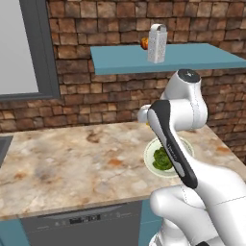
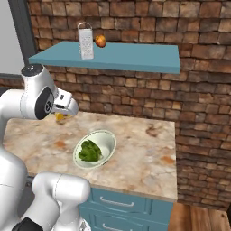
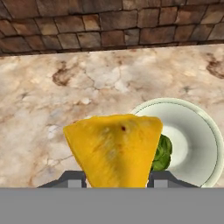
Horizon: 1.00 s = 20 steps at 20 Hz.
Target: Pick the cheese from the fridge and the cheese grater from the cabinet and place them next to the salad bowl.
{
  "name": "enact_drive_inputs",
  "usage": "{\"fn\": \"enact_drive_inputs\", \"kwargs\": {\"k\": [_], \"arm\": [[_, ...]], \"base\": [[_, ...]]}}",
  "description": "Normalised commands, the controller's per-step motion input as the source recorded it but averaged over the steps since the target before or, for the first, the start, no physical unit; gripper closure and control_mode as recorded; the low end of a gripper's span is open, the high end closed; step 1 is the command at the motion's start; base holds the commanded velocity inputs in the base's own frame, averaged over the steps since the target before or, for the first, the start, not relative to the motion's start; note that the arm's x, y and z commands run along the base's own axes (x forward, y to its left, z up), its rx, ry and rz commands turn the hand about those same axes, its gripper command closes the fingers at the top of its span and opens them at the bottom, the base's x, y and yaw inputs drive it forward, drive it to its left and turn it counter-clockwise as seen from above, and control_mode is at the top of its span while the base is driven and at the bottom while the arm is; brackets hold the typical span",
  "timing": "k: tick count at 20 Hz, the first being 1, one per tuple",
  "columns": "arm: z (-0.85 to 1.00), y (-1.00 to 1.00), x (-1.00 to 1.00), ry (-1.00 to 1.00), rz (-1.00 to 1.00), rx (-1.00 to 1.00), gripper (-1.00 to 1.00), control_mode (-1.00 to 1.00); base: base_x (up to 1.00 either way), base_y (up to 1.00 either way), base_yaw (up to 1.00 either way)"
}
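Observation:
My gripper (image 3: 116, 177) is shut on the cheese (image 3: 116, 148), a yellow-orange wedge that stands between the two fingertips. It hangs over the marble counter just left of the salad bowl (image 3: 205, 127). From the right base view, the cheese (image 2: 60, 117) peeks out under the hand, behind and left of the salad bowl (image 2: 108, 135). The bowl (image 1: 148, 154) is partly hidden by my arm in the left base view. The silvery cheese grater (image 1: 157, 44) (image 2: 85, 41) stands upright on the teal cabinet shelf (image 1: 192, 56) (image 2: 135, 58). The fridge is out of view.
A small red-orange fruit (image 2: 101, 41) sits beside the grater on the shelf. The marble counter (image 1: 72, 158) ends at a brick wall behind. Its right edge (image 2: 173, 162) drops to the floor. A dishwasher front (image 1: 81, 223) lies below.

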Motion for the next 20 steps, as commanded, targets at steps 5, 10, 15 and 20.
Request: {"fn": "enact_drive_inputs", "kwargs": {"k": [5,10,15,20], "arm": [[0.0,0.0,0.0,0.0,0.0,0.0,1.0,1.0],[0.0,0.0,0.0,0.0,0.0,0.0,1.0,1.0],[-0.21,0.22,0.11,0.04,0.04,0.0,1.0,-1.0],[-0.3,0.34,0.3,0.06,0.11,0.0,1.0,-1.0]], "base": [[0.0,0.0,0.0],[0.0,0.02,0.0],[0.0,0.0,0.0],[0.0,0.0,0.0]]}}
